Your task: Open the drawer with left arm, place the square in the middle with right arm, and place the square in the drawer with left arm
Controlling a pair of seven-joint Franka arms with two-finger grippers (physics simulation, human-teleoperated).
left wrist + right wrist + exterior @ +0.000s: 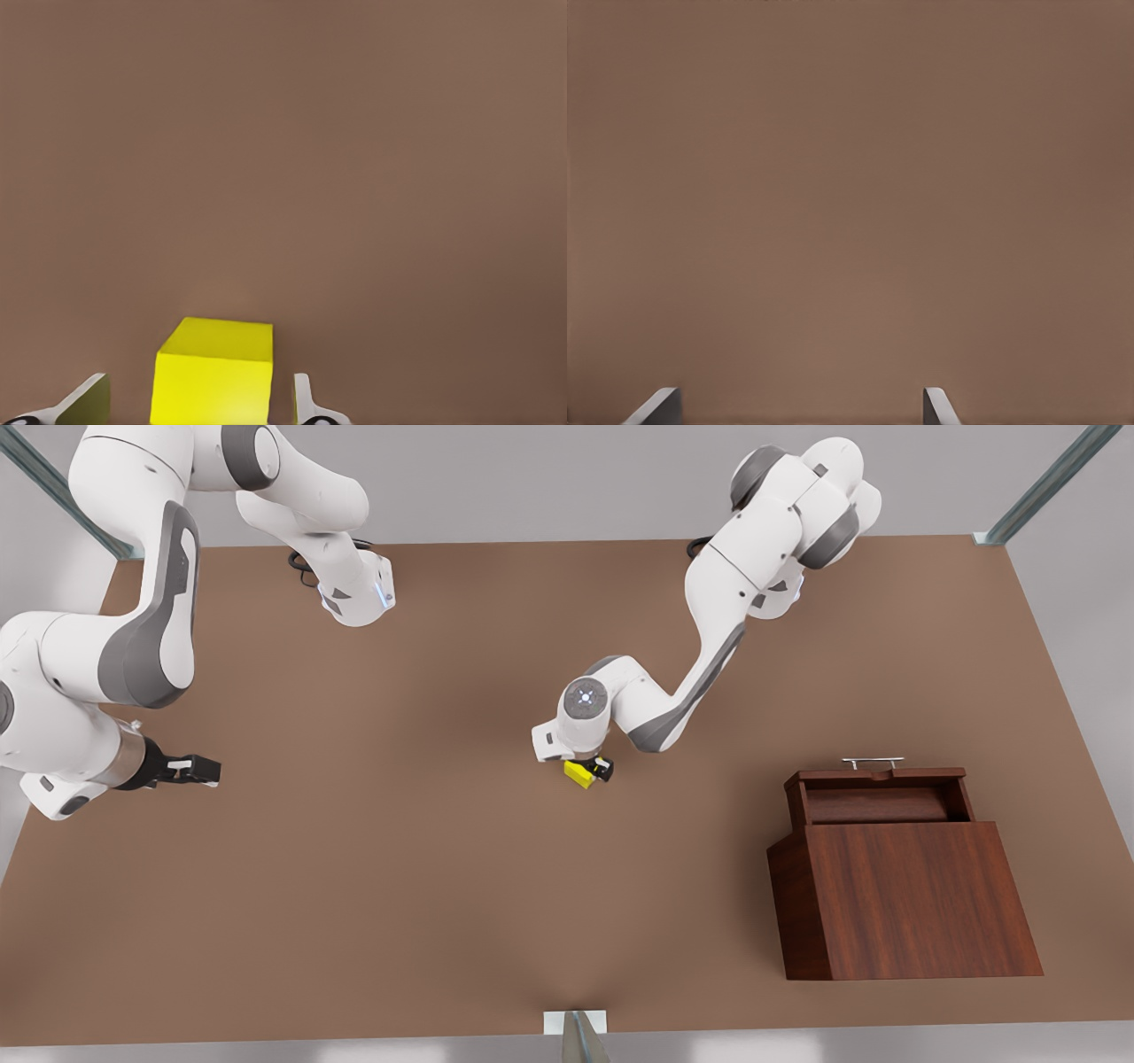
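Note:
The yellow square (578,775) rests on the brown tabletop near the middle (496,797). My left gripper (594,767) is over it, on the arm at the front view's right. In the left wrist view the square (213,381) sits between the fingers of my left gripper (199,394), with a slim gap on each side, so it is open. The drawer (877,802) is slid out of the cabinet (912,899), its silver handle (873,762) on the far side. My right gripper (205,770) waits open at the front view's left, and my right gripper (802,403) holds nothing.
The dark wood cabinet takes up the front view's right near the table's near edge. Both arm bases (359,593) stand along the far edge. A metal bracket (576,1027) sits at the middle of the near edge.

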